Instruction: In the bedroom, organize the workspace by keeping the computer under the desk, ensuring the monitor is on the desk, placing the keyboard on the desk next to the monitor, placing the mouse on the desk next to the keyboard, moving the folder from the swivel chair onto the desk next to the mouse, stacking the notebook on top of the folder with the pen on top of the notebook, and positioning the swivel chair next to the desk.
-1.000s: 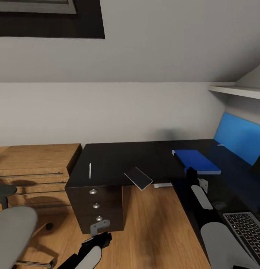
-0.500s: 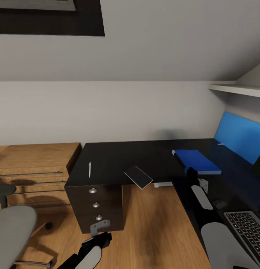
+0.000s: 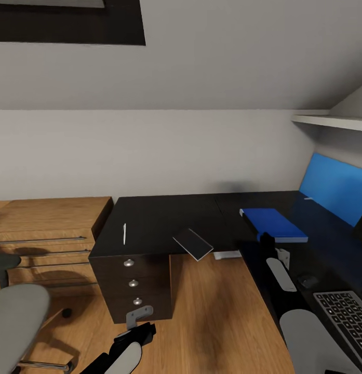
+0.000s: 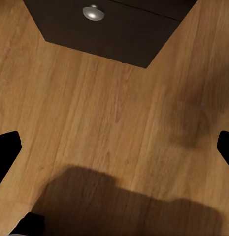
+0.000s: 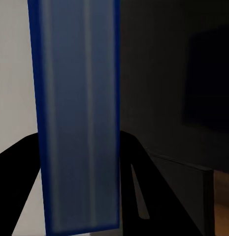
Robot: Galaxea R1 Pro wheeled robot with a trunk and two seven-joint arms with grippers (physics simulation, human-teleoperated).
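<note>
Head view first: we log the counter point(image 3: 165, 218) as a broad glossy black top, too heavy to shift, so we leave it in place. The swivel chair point(image 3: 17, 319) sits well off to the left of the left jaws point(image 3: 138, 315); only part of its grey seat is in view, its base mostly cut off; we judge it rolls easily if pushed at the back. The folder point(image 3: 274, 223) is held above the counter between the right jaws point(image 3: 267, 240); stiff, thin, probably slippery on gloss, best pinched at an overhanging edge. In the right wrist view the folder point(image 5: 77, 118) fills the space between the dark fingers point(image 5: 144, 191); they are closed on it. The keyboard point(image 3: 344, 317) is cut off at the frame edge. The notebook point(image 3: 192, 244) overhangs the counter's front edge, light, easy to grip there. The mouse point(image 3: 307, 282) is dim against black. The pen point(image 3: 124, 234) is thin, prone to roll. Left jaws stand spread over bare floor, holding nothing.
</note>
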